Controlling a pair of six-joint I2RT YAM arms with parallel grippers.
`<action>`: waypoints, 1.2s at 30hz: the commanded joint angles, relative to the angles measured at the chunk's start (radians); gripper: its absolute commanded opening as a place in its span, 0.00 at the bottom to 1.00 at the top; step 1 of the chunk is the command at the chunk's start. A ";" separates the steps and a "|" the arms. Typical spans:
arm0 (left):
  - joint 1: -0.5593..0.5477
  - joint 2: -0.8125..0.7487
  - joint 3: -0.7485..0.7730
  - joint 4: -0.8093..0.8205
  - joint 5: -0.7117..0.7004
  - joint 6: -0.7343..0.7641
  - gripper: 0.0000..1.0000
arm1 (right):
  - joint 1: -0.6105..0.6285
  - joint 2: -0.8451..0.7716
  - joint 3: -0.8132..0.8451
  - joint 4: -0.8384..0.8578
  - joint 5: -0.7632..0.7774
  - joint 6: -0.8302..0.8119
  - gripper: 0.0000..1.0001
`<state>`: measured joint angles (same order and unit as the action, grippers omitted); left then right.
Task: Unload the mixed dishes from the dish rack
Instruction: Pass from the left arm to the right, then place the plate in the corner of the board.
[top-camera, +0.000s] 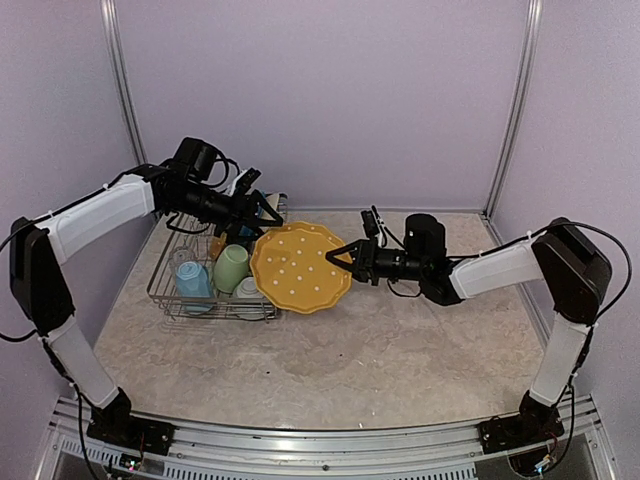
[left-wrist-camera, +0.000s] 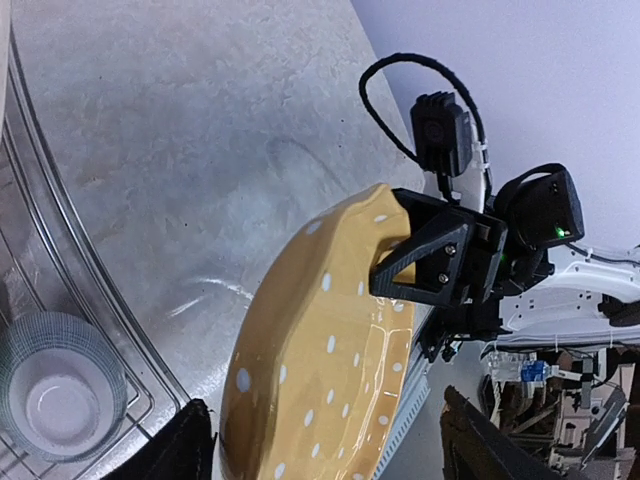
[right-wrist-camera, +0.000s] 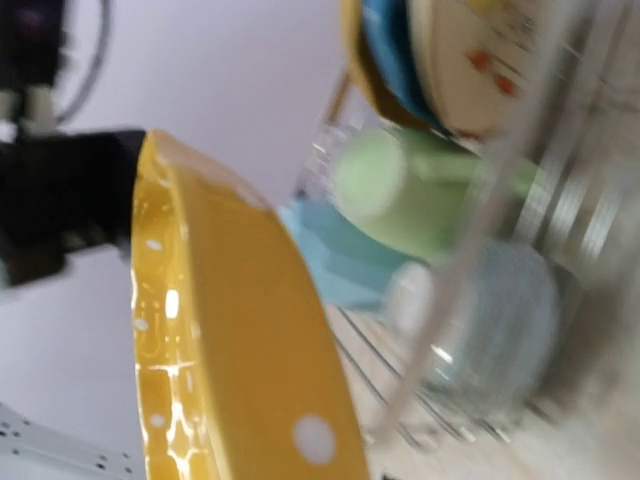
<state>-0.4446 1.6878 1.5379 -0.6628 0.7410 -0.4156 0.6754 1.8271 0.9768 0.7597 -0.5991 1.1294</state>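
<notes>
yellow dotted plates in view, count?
2. One yellow dotted plate held by the right gripper beside the dish rack; second yellow plate shows only an edge inside the rack. Others may be hidden.

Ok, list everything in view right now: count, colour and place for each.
dish rack: one, silver wire, table's left
yellow dotted plate: one, yellow, held tilted right of the rack
second yellow plate: one, yellow, upright in rack
blue plate: one, blue, upright in rack
cream plate: one, cream, upright beside it
green mug: one, light green, in rack
blue cup: one, light blue, in rack
white cup: one, white, in rack
glass: one, clear, in rack
table: one, beige marbled, under all
right gripper: one, black, shut on held plate's rim
left gripper: one, black, open at that plate's far edge
</notes>
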 joint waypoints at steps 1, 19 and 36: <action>0.018 -0.069 0.008 0.037 0.003 0.014 0.81 | -0.058 -0.112 -0.069 0.082 -0.018 0.014 0.00; 0.077 -0.132 0.022 -0.043 -0.293 0.045 0.96 | -0.520 -0.383 -0.291 -0.473 0.118 -0.266 0.00; 0.042 -0.160 0.028 -0.080 -0.398 0.087 0.97 | -0.666 -0.096 -0.232 -0.296 0.073 -0.232 0.00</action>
<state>-0.3790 1.5665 1.5440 -0.7223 0.3885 -0.3576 0.0273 1.6787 0.6876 0.3115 -0.4911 0.8726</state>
